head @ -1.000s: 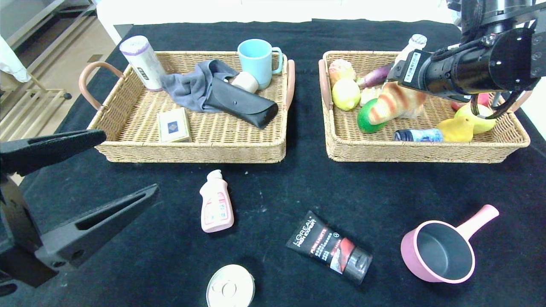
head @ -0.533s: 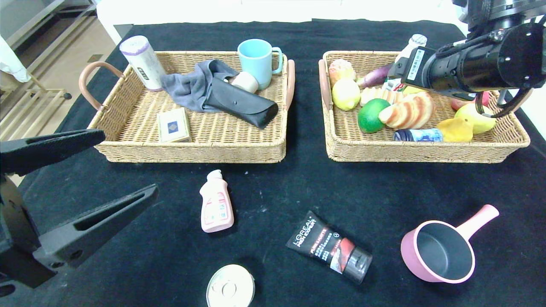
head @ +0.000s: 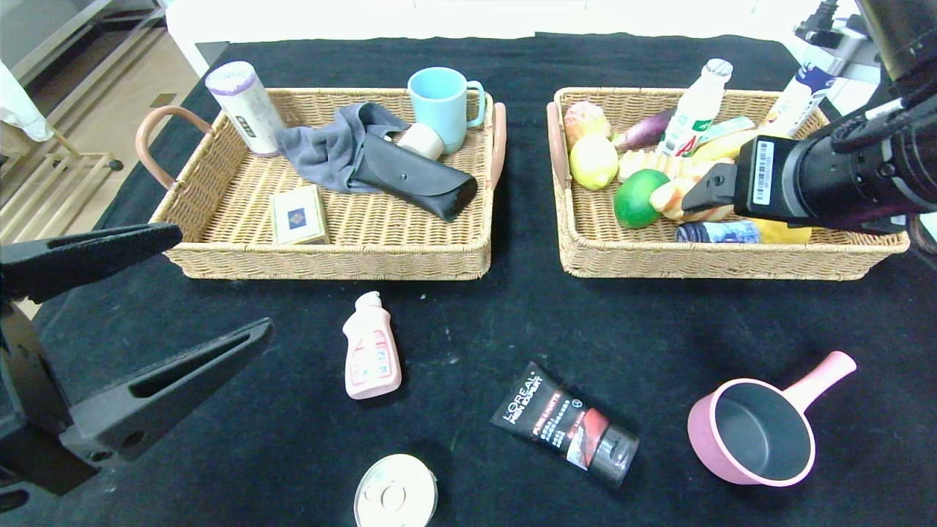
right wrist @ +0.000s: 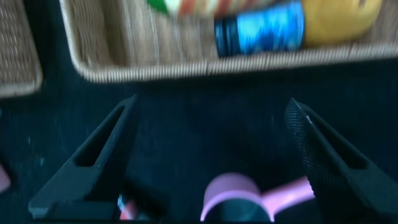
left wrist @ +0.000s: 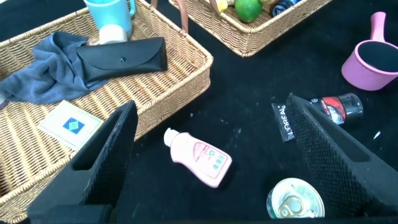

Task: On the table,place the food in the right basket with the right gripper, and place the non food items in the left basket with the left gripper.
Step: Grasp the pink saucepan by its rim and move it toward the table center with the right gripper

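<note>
The right basket (head: 732, 263) holds food: a bread loaf (head: 670, 197), a lime (head: 635, 197), a lemon (head: 593, 161), drink bottles and a blue can (right wrist: 261, 28). My right gripper (right wrist: 212, 106) hangs open and empty over that basket's front rim, just in front of the loaf. The left basket (head: 329, 263) holds a cup, a cloth, a glasses case and a card box. On the cloth lie a pink bottle (head: 372, 348), a black tube (head: 564, 424), a tin can (head: 395, 498) and a pink saucepan (head: 758, 432). The left gripper (head: 219, 282) is open at the near left, empty.
A black cloth covers the table. A white cylinder (head: 243, 106) leans at the left basket's far corner. The baskets stand side by side with a narrow gap between their handles. Bare cloth lies between the baskets and the loose items.
The right gripper let the bread loaf down into the right basket, opened, and drew back toward the basket's front right. The left arm stayed still.
</note>
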Motion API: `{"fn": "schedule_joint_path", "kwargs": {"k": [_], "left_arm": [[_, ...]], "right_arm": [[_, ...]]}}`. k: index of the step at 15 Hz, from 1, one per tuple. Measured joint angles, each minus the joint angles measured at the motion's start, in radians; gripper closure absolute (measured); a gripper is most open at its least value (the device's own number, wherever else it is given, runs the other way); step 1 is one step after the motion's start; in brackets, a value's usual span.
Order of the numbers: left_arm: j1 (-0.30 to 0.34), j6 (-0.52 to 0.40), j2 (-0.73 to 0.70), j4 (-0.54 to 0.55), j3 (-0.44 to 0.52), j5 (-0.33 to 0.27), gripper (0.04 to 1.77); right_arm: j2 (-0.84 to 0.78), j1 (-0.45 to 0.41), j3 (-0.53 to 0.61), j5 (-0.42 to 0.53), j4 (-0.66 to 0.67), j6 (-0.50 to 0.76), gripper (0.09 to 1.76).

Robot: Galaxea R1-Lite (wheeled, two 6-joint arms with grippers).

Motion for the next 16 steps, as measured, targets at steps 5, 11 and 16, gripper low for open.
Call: {"fn": "schedule_joint_path", "kwargs": {"k": [5,11,16], "left_arm": [[-0.012,0.002,-0.001,-0.002,0.005,0.0,0.09],[-0.015,0.003,0.001,-0.001,0.007,0.0,0.09],[-0.025,0.004,0.006,-0.001,0.012,0.002,0.09]], "right_arm": [[-0.051,0.059,0.14,0.113,0.047,0.162,0.15],[-0.08,0.13,0.326,0.118,0.047,0.25,0.15],[-0.076,0.133,0.377,0.167,0.043,0.376,0.15]]}}
